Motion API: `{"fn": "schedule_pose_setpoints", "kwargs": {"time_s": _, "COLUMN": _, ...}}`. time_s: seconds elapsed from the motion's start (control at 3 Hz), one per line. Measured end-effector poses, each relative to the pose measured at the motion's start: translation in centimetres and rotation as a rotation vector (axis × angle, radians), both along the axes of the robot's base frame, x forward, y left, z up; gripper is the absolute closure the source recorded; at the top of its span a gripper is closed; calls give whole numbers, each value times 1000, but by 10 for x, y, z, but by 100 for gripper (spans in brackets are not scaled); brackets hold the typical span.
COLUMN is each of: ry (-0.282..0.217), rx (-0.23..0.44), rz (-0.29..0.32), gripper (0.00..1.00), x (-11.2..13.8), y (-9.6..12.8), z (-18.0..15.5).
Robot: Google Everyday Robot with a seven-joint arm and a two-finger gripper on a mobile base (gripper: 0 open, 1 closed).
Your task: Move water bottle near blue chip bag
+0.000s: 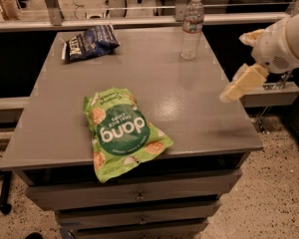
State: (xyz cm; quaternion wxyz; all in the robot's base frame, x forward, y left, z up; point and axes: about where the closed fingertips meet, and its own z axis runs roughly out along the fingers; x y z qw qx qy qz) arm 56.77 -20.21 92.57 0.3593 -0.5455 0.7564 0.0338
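The water bottle (192,26), clear with a white cap and a pale label band, stands upright at the back right of the grey table (199,113). The blue chip bag (89,42), dark navy with white lettering, lies at the back left of the table, well apart from the bottle. My gripper (237,86) hangs on the white arm (284,41) at the right. It is above the table's right edge, in front of and to the right of the bottle, and holds nothing.
A bright green "dang" bag (123,133) lies at the table's front middle, overhanging the front edge. Drawers (139,195) sit under the tabletop. A rail (139,20) runs behind the table. A shelf (274,93) stands at the right.
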Motion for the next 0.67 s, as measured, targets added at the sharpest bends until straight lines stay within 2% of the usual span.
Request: {"fn": "schedule_pose_setpoints", "kwargs": {"time_s": 0.67, "ry": -117, "rx": 239, "rz": -7, "gripper": 0, "x": 96, "y": 51, "z": -20}}
